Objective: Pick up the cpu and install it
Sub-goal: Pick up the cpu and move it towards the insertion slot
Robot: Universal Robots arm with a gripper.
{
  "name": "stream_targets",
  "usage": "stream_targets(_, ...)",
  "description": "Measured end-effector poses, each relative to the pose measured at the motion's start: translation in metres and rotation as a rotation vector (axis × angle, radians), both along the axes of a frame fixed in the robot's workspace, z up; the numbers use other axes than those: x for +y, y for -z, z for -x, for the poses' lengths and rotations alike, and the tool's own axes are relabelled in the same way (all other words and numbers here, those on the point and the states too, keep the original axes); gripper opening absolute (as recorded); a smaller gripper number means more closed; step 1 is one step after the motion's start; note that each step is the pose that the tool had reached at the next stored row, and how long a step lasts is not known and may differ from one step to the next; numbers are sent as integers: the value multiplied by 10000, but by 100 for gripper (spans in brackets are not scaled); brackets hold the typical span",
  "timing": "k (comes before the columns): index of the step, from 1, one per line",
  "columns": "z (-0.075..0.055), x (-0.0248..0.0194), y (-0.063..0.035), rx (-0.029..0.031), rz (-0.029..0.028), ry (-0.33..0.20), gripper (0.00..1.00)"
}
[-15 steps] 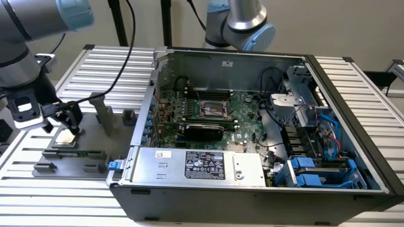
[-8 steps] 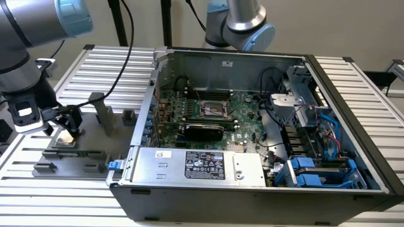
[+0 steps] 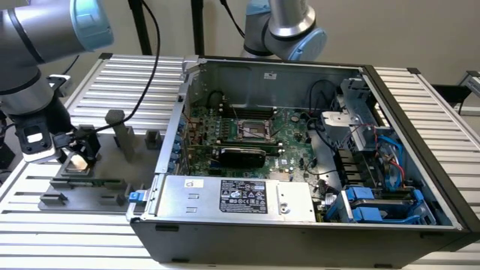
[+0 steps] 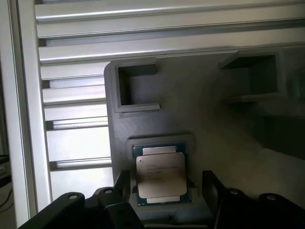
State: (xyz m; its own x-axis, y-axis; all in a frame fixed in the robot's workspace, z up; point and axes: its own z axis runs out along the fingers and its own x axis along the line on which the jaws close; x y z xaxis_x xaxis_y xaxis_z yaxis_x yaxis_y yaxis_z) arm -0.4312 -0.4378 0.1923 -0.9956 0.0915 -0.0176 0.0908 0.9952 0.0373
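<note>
The tool (image 4: 166, 188) stood with its fingers wide apart over the cpu (image 4: 160, 174), one finger at either side and neither seeming to touch it. The chip lay flat in its recess on the grey holder (image 4: 224, 129) on the bench (image 3: 135, 73), at about nine o'clock from the computer case (image 3: 300, 230) in the exterior view. I took this for the pick-up step with the grasp not yet made, and a clean grip, I judged, would call for the fingers to close evenly on opposite edges without tilting the chip.
</note>
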Motion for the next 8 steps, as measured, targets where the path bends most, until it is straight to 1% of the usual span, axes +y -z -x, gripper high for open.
stream_targets(8, 0, 16, 24, 0, 0, 1, 71)
